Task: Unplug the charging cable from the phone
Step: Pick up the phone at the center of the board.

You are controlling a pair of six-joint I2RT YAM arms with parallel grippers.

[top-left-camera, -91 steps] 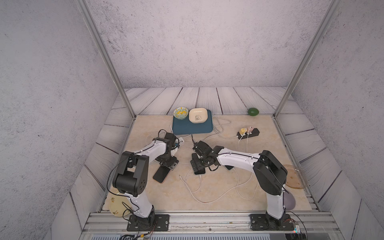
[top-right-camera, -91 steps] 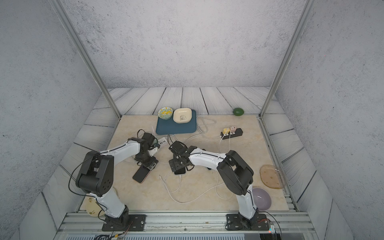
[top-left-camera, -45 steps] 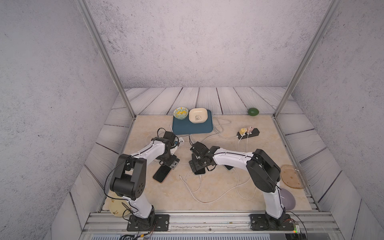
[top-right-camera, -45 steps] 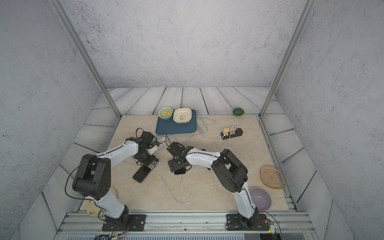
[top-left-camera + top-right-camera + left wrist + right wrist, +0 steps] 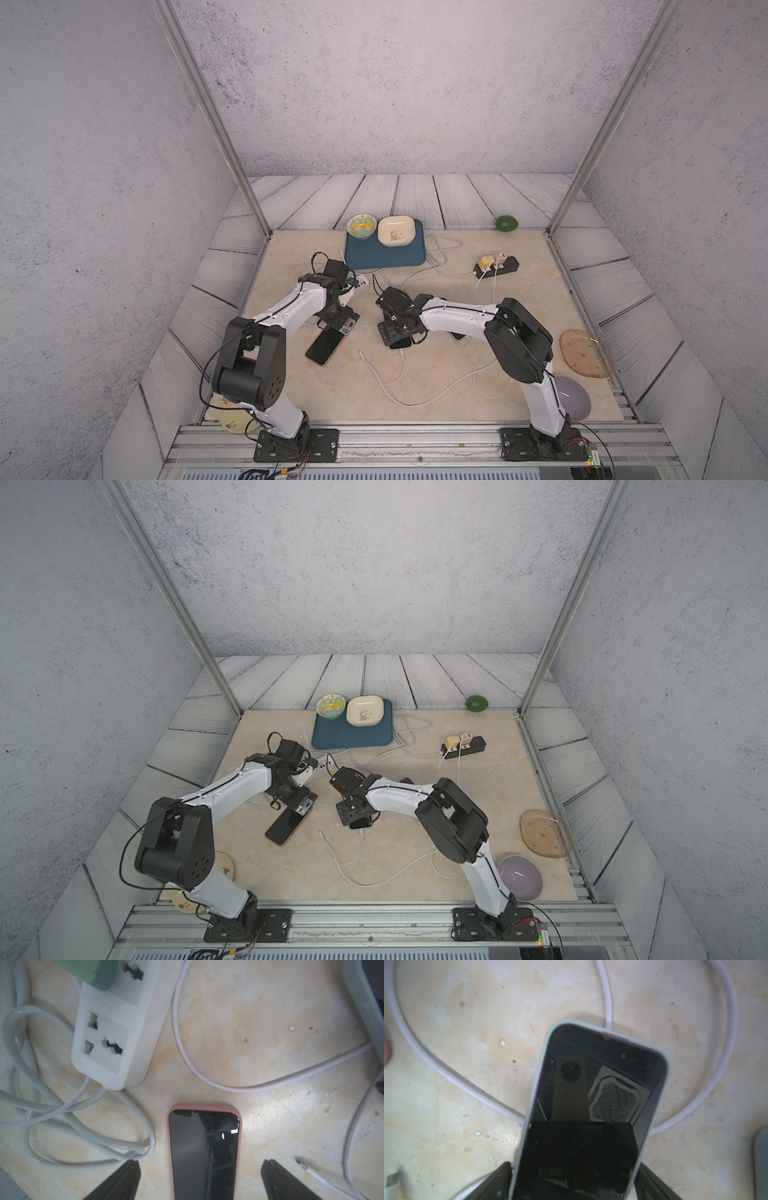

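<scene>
The left gripper (image 5: 199, 1162) gapes over the pink-cased phone (image 5: 204, 1147), with a free plug (image 5: 301, 1164) beside it. The right gripper (image 5: 573, 1164) straddles the grey-cased phone (image 5: 591, 1088) on the desk (image 5: 332, 395); I cannot tell whether it is gripping. That phone is probably a slick, rigid slab and its white cable (image 5: 609, 1001) limp: hold the case edges and pull at the cable's stiff end.

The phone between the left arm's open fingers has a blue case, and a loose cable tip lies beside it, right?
Almost. The left wrist view shows the phone has a pink case, not blue. It does lie between the open fingers of the left gripper, the loose cable tip beside it.
</scene>
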